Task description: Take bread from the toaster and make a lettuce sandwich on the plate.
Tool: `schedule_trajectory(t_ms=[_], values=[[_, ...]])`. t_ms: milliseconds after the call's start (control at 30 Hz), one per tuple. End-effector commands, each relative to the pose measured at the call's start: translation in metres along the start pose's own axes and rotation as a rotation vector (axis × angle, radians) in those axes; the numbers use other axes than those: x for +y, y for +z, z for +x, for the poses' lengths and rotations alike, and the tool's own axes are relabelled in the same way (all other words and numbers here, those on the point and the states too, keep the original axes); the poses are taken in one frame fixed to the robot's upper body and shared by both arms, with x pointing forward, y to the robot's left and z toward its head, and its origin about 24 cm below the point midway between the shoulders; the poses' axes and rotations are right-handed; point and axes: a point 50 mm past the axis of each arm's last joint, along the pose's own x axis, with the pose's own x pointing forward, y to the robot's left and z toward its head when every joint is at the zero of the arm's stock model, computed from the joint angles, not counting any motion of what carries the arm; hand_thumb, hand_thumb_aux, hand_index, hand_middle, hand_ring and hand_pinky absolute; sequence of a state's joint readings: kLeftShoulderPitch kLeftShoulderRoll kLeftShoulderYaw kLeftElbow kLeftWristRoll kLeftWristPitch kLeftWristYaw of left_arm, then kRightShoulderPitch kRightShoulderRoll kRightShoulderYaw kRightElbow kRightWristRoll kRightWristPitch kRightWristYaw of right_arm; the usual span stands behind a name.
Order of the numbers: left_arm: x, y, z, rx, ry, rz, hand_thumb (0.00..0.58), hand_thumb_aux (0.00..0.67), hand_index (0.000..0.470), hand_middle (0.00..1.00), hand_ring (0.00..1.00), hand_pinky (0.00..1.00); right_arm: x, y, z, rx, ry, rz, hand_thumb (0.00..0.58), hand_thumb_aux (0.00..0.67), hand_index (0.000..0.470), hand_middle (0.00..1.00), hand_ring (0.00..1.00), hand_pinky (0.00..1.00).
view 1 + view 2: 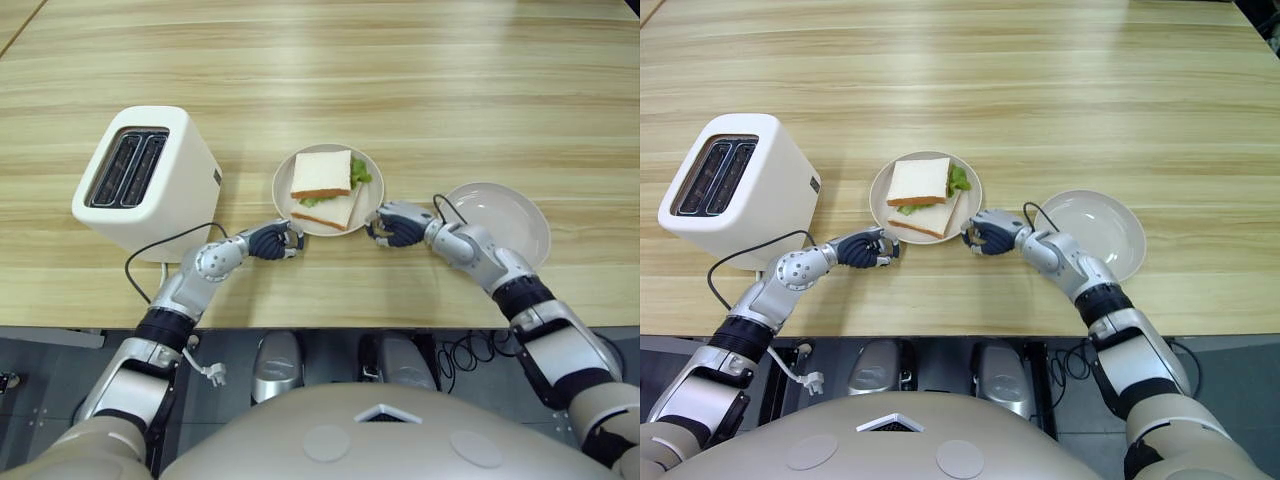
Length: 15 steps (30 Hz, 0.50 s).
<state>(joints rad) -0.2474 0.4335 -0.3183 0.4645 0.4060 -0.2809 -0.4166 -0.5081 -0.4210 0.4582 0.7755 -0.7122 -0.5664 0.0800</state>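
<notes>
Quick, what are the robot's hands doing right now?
Left hand: closed, holding nothing, beside the plate.
Right hand: closed, holding nothing.

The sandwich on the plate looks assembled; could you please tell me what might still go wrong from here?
1. The top slice lies askew on the bottom slice, with lettuce poking out on the right, so a jolt might slide it off.
2. The left hand and right hand sit right at the rim of the plate; pulling back carelessly could knock it.
3. The black arm cable loops close to the left hand and might snag.
</notes>
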Motion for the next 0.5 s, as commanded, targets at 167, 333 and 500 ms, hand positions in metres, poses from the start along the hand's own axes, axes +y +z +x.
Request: schedule_trajectory(t_ms=[167,333,500], values=[[0.027,0.006,0.035,0.058,0.081,-0.034,0.58,0.67,0.46,1.0,1.0,1.0,-0.008,0.002,0.029,0.05,-0.042,-0.019,0.58,0.67,0.46,1.0,1.0,1.0],[0.04,0.009,0.054,0.103,0.122,-0.042,0.58,0.67,0.46,1.0,1.0,1.0,-0.028,0.006,0.044,0.075,-0.113,-0.033,0.58,0.67,0.46,1.0,1.0,1.0],[0.045,0.015,0.055,0.045,0.145,-0.07,0.58,0.67,0.46,1.0,1.0,1.0,-0.046,0.007,0.041,0.034,-0.243,-0.012,0.58,0.67,0.46,1.0,1.0,1.0]])
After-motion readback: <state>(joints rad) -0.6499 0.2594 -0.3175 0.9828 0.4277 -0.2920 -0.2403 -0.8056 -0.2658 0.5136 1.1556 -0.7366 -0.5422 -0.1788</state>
